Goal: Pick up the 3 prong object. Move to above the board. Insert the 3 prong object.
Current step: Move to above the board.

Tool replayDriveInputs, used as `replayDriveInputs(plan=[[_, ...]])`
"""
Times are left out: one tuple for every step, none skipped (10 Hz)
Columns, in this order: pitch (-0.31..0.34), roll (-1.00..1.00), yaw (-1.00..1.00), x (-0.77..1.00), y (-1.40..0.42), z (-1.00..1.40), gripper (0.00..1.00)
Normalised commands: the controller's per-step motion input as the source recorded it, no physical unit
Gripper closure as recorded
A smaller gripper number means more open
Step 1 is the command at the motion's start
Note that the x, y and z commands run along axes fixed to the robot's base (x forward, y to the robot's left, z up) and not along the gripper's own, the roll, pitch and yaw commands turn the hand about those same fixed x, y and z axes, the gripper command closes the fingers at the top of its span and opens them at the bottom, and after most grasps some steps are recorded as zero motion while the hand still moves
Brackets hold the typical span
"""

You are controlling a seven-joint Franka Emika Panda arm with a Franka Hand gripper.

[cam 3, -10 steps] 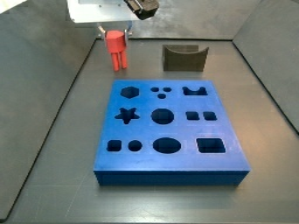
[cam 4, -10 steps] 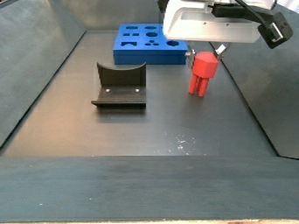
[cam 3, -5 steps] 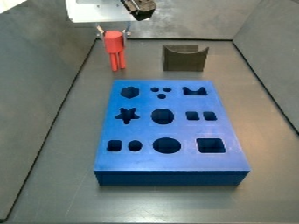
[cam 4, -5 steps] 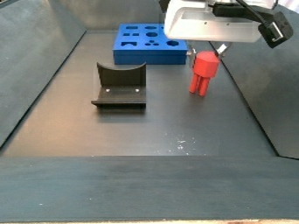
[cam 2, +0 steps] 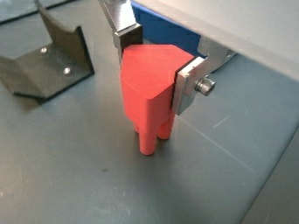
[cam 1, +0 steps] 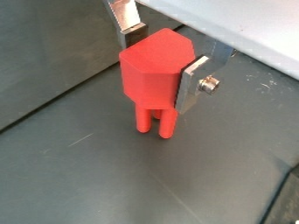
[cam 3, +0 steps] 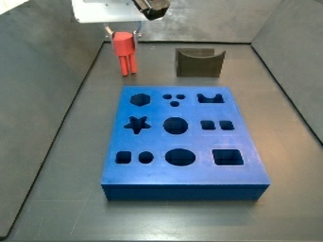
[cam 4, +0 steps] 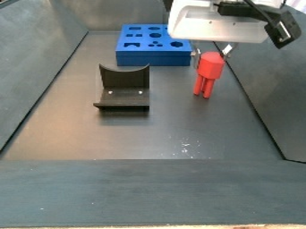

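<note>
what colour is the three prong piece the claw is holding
Red, plain with no pattern. The piece sits between the claw fingers by the floor's edge; it shows best in a wrist view.

- Dark L-shaped metal fixture [cam 3: 198, 62] on its base plate stands upright on the dark grey bench [cam 3: 290, 189], near the far edge in a side view.

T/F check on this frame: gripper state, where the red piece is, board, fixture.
1. The gripper is shut on the red three-prong plastic piece. True.
2. The red piece is already seated in the blue foam board. False: it is off the board, prongs down over the dark floor.
3. The dark L-shaped fixture stands on the floor, apart from the red piece. True.
4. The board's cutouts hold several pieces. False: all visible cutouts are empty.
</note>
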Motion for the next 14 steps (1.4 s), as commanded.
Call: replayDriveInputs(plan=[[0.072,-0.05,-0.08,0.01,-0.13,1.0,1.0],[0.071,-0.06,-0.05,0.01,-0.12,1.0,1.0],[0.066,-0.07,-0.03,0.01,-0.11,1.0,1.0],[0.063,-0.09,-0.01,0.01,-0.11,1.0,1.0],[0.065,-0.1,0.01,0.01,-0.1,1.0,1.0],[0.068,-0.11,0.01,0.01,-0.1,1.0,1.0],[0.072,-0.12,0.01,0.01,-0.09,1.0,1.0],[0.073,-0.13,0.0,0.01,-0.09,1.0,1.0],[0.074,-0.13,0.0,0.01,-0.08,1.0,1.0],[0.071,-0.14,0.0,0.01,-0.07,1.0,1.0],[0.07,-0.14,0.0,0.01,-0.07,1.0,1.0],[0.068,-0.14,-0.01,0.0,-0.06,1.0,1.0],[0.067,-0.14,-0.02,0.0,-0.06,1.0,1.0],[0.065,-0.13,-0.02,0.0,-0.05,1.0,1.0]])
